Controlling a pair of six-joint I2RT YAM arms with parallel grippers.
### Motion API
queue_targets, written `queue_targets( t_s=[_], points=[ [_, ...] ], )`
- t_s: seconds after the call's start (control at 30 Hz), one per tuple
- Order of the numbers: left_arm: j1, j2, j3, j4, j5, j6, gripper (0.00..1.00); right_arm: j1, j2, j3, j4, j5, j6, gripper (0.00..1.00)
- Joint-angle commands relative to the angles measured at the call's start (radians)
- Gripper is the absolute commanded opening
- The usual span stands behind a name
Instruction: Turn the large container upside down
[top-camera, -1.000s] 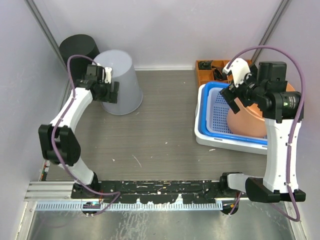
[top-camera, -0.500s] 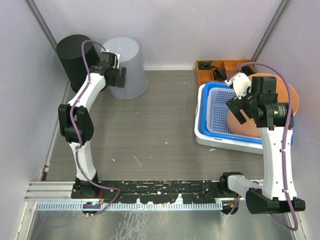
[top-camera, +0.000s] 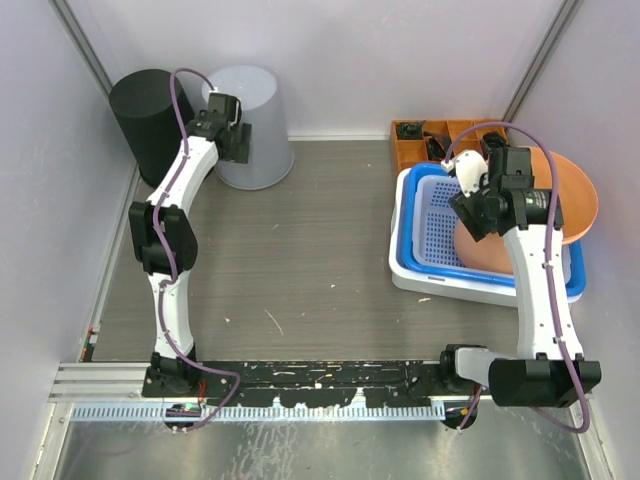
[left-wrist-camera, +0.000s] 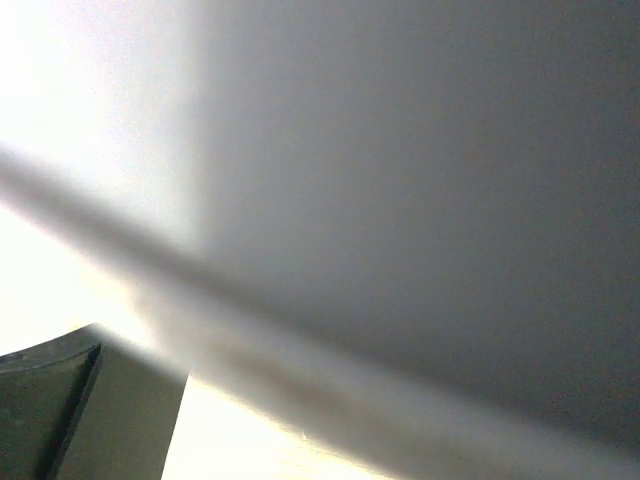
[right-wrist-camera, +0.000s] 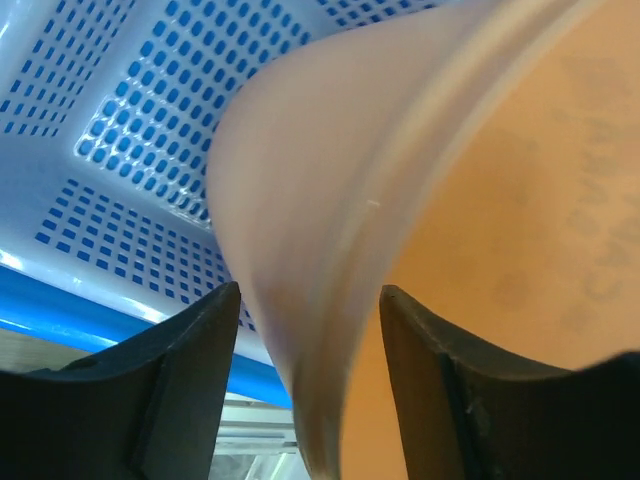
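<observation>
A large grey container (top-camera: 262, 120) stands mouth down at the back left, against the wall. My left gripper (top-camera: 232, 140) is at its left side near the bottom edge. The left wrist view is filled by its blurred grey wall (left-wrist-camera: 420, 180), with one finger (left-wrist-camera: 50, 400) showing. An orange bowl (top-camera: 565, 195) leans tilted in the blue basket (top-camera: 440, 215), its rim raised to the right. My right gripper (top-camera: 478, 205) straddles its left rim. In the right wrist view the bowl's wall (right-wrist-camera: 300, 200) runs between my fingers, which stand open on either side.
A black container (top-camera: 145, 110) stands mouth down in the back left corner, next to the grey one. The blue basket sits in a white tub (top-camera: 405, 270). An orange parts tray (top-camera: 415, 132) lies behind it. Walls close in on both sides.
My left gripper has moved back towards the wall and the grey container went with it, still mouth down. My right gripper has come down and tipped the orange bowl up, its rim swinging right.
</observation>
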Motion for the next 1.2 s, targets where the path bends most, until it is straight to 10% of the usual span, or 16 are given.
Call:
queue_targets(
  t_s=[0.0,0.3,0.57,0.9,1.17],
  points=[
    [0.014,-0.02,0.002,0.002,-0.116,-0.012,0.94,-0.002,0.033,-0.036,0.04,-0.043,0.027,0.56],
    [0.011,-0.039,-0.022,-0.14,-0.011,-0.051,0.94,-0.002,0.057,0.001,0.037,-0.071,0.041,0.02],
    [0.001,-0.344,-0.309,-0.102,0.225,-0.049,0.99,-0.002,-0.008,0.113,-0.033,-0.006,-0.021,0.01],
    [-0.005,-0.57,-0.169,-0.283,0.29,-0.026,0.99,-0.002,-0.012,0.395,-0.073,0.106,-0.067,0.01],
    [0.023,-0.983,-0.341,-0.363,0.195,0.145,0.99,-0.002,0.083,0.848,-0.324,-0.575,0.055,0.01]
  ],
)
